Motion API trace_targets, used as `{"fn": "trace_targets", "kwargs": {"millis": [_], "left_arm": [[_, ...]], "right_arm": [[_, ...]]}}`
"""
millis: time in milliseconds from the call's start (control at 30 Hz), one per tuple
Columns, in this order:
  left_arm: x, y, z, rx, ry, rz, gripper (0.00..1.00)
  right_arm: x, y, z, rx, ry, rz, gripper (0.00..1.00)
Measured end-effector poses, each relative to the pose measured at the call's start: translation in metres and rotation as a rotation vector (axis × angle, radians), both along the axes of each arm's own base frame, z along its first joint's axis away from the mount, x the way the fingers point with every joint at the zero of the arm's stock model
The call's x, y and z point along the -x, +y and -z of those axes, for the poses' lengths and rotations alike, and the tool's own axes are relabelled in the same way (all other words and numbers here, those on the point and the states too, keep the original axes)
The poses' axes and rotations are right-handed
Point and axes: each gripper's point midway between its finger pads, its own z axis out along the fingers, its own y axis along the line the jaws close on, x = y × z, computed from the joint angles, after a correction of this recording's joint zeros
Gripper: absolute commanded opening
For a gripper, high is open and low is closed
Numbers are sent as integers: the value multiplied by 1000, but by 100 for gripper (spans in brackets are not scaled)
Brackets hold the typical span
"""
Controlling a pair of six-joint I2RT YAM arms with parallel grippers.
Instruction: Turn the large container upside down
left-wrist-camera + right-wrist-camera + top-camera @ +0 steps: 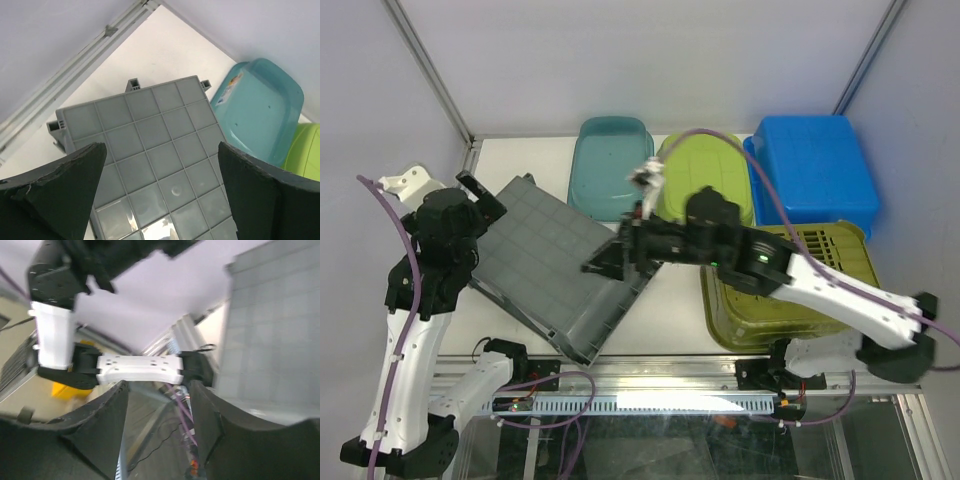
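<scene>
Fingers (65, 185) of the left gripper (161, 150) fill the bottom of the left wrist view. They are spread wide with nothing between them, and they hover over the ribbed underside of the large grey container (555, 265). The container sits left of centre on the table (670, 320), tilted, with its gridded base facing up and its near wall and rim showing toward the arm bases. I cannot tell whether it lies flat yet.

The right gripper (605, 258) is just beside the container's right edge. Its wrist view is blurred, but the fingers look moderately parted and empty, with the grey wall off to their right rather than between them.

The container looks like rigid moulded plastic: light for its bulk, stiff, and smooth enough to slide. The rim or a wall edge offers a better hold than the broad base.

Beyond and to the right of the container stand a teal tub (610, 165), a lime tub (705, 175), a blue tub (815, 170) and an olive slatted crate (785, 290).
</scene>
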Motion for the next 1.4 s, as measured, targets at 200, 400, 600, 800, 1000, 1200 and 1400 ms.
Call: {"fn": "trace_targets", "kwargs": {"millis": [200, 400, 600, 800, 1000, 1200, 1400], "left_arm": [[-8, -24, -9, -53, 27, 200, 99], [-16, -59, -12, -42, 51, 417, 99], [-17, -78, -20, -12, 40, 520, 99], [-15, -85, -40, 2, -9, 559, 99], [-11, -88, -46, 9, -22, 575, 99], [-8, -94, -42, 25, -8, 608, 99], [-14, -113, -2, 74, 62, 695, 99]], "right_arm": [[-41, -102, 71, 76, 2, 383, 67], [-42, -132, 217, 398, 126, 483, 66], [-45, -97, 275, 514, 163, 446, 64], [-61, -19, 286, 481, 194, 377, 64], [-80, 55, 263, 383, 169, 302, 75], [-79, 4, 237, 398, 94, 379, 99], [-111, -133, 182, 431, 9, 796, 99]]}}
